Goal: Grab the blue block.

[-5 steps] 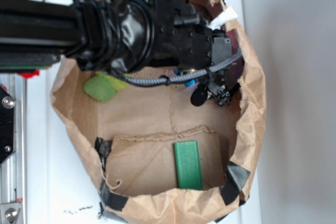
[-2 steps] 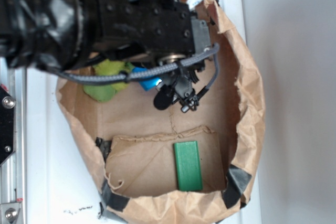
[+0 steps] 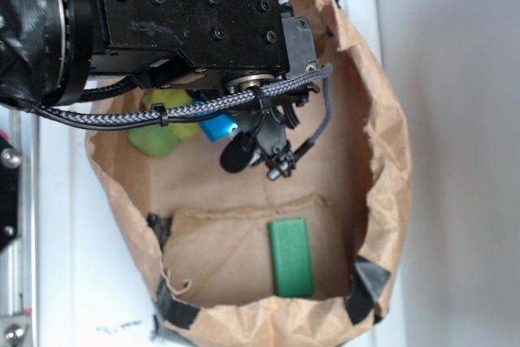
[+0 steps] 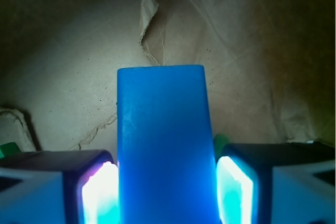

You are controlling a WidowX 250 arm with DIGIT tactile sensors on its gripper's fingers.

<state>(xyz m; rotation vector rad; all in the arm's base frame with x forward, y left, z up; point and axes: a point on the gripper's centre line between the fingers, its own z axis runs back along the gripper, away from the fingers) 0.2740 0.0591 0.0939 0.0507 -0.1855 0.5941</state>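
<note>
My gripper (image 4: 167, 187) clamps the blue block (image 4: 164, 145) between both pads, inside the brown paper bag (image 3: 388, 168), with the green block (image 3: 291, 256) lying well apart

White tabletop (image 3: 81, 282), grey wall (image 3: 463, 119) at right, even bright light

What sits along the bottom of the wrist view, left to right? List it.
Left gripper finger with its glowing pad → blue block between the pads → right gripper finger with its glowing pad. Brown paper lies behind all three.
</note>
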